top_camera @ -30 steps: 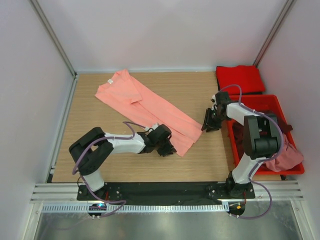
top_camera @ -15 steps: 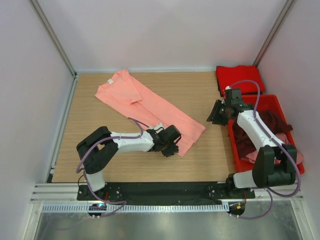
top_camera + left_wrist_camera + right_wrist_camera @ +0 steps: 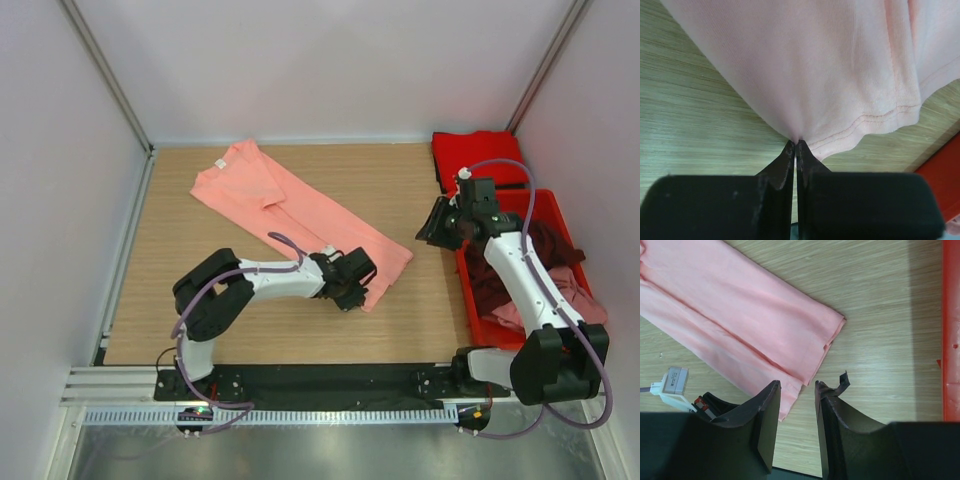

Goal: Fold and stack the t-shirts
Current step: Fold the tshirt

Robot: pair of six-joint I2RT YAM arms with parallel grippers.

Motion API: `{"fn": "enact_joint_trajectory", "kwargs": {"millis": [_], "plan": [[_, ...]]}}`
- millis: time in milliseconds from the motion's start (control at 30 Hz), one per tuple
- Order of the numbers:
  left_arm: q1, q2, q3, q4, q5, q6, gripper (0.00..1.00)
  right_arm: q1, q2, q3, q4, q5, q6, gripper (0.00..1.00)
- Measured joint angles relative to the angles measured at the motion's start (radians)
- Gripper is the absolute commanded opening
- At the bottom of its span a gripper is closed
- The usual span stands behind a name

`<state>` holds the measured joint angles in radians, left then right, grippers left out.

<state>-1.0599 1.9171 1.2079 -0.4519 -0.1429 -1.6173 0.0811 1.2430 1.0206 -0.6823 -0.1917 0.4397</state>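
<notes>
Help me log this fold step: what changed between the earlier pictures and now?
The left gripper slid right along the table and shut on the salmon-pink t-shirt at its hem. The right gripper, open and empty, drew back slightly toward the red bin. The shirt itself and the folded red t-shirt stayed put.

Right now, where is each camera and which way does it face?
Top external: above and behind the bases, looking down on table and both arms.
Left wrist: on the left arm, facing the hem of the salmon-pink t-shirt; its jaws pinch it.
Right wrist: on the right arm, facing the table; its jaws apart, empty.
Shared: all three show that t-shirt.
</notes>
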Motion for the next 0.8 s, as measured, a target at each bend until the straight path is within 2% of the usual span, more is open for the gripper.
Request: {"fn": "enact_joint_trajectory", "kwargs": {"millis": [100,233,467,567,700,733,800], "plan": [[-0.003,-0.01,-0.014,0.005,-0.003,-0.002,0.0,0.0,-0.019,0.0,0.0,-0.008,0.0,0.42],[-0.018,-0.096,-0.132,0.025,0.024,0.0,0.0,0.02,-0.026,0.0,-0.001,-0.017,0.0,0.45],[-0.072,-0.315,-0.372,-0.022,0.047,-0.003,0.02,0.243,0.012,-0.018,-0.008,0.004,-0.023,0.46],[-0.079,-0.378,-0.424,-0.072,0.051,-0.003,0.09,0.324,0.028,-0.077,-0.005,0.005,-0.025,0.46],[-0.08,-0.492,-0.519,-0.119,0.056,-0.008,0.16,0.367,0.027,-0.189,0.005,-0.001,-0.018,0.46],[-0.08,-0.526,-0.546,-0.134,0.057,-0.016,0.24,0.373,0.026,-0.218,0.011,-0.006,-0.015,0.46],[-0.08,-0.593,-0.587,-0.162,0.056,-0.027,0.3,0.396,0.026,-0.265,0.012,-0.006,0.003,0.44]]}}
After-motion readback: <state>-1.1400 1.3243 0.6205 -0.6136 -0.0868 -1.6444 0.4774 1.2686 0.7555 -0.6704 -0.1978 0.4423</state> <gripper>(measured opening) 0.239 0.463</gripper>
